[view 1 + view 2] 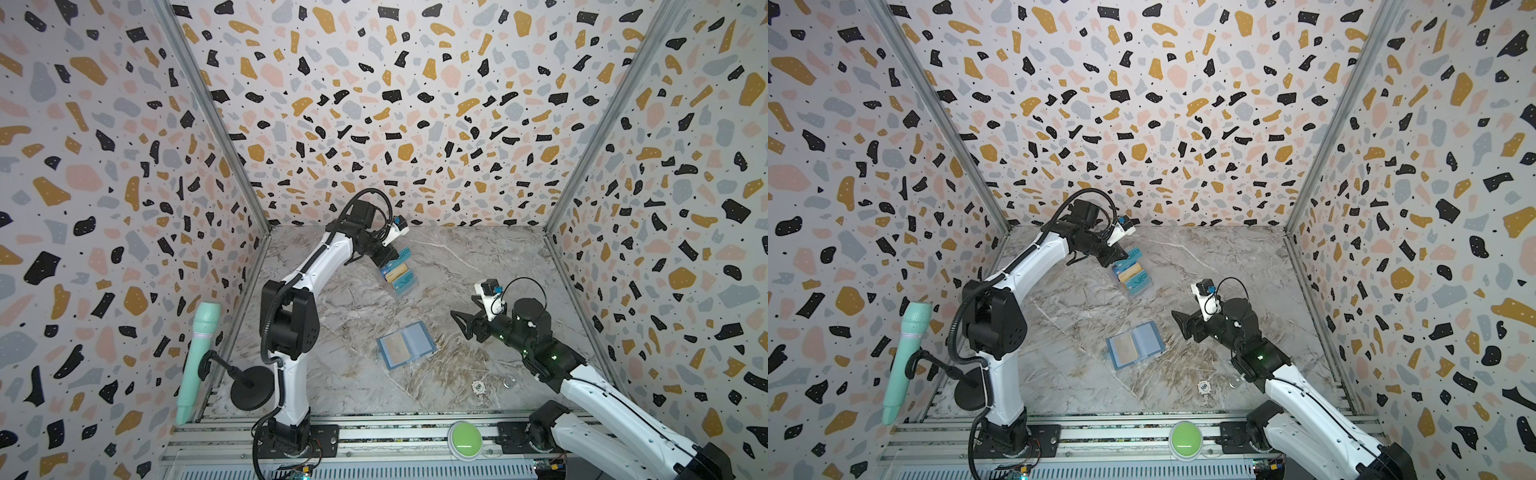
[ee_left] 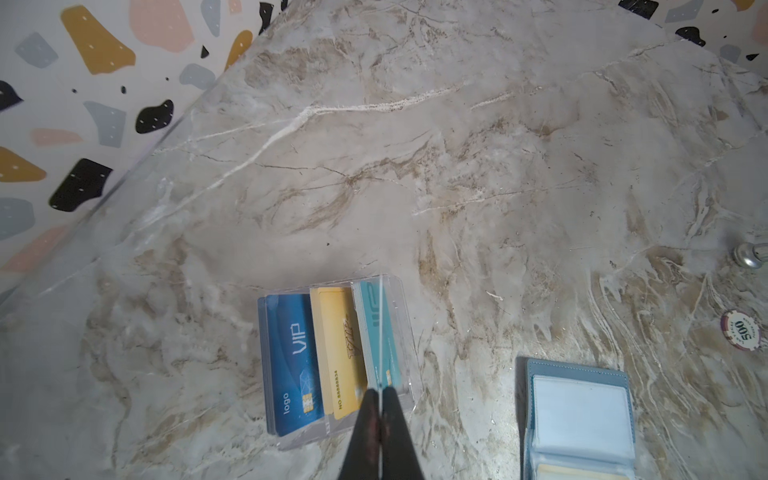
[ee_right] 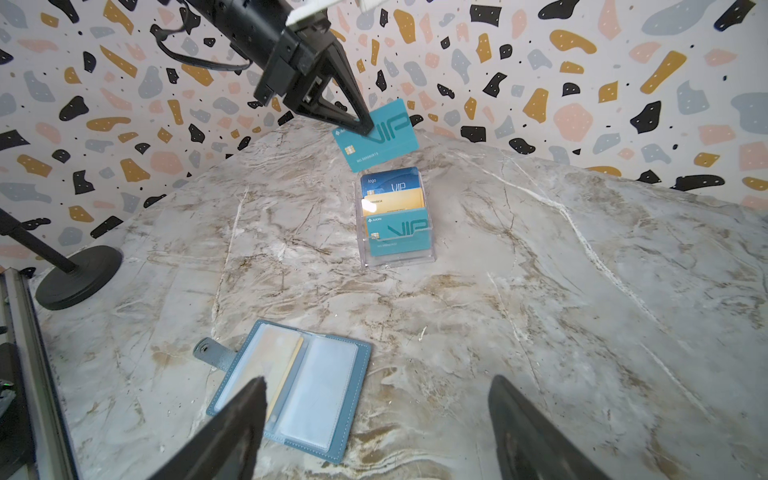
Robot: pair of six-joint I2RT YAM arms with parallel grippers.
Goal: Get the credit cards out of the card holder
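Note:
The card holder, a slate-blue wallet, lies open and flat on the marble in both top views. A yellow-tan credit card shows in one clear sleeve. My left gripper is shut on a teal credit card and holds it in the air just above a clear acrylic stand. From the left wrist this card appears edge-on. The stand holds a dark blue card, a yellow card and a teal card. My right gripper hangs open just right of the wallet, holding nothing.
A poker chip and a small shiny piece lie near the front right. A mint microphone on a black round-based stand is at the left wall. A green button sits on the front rail.

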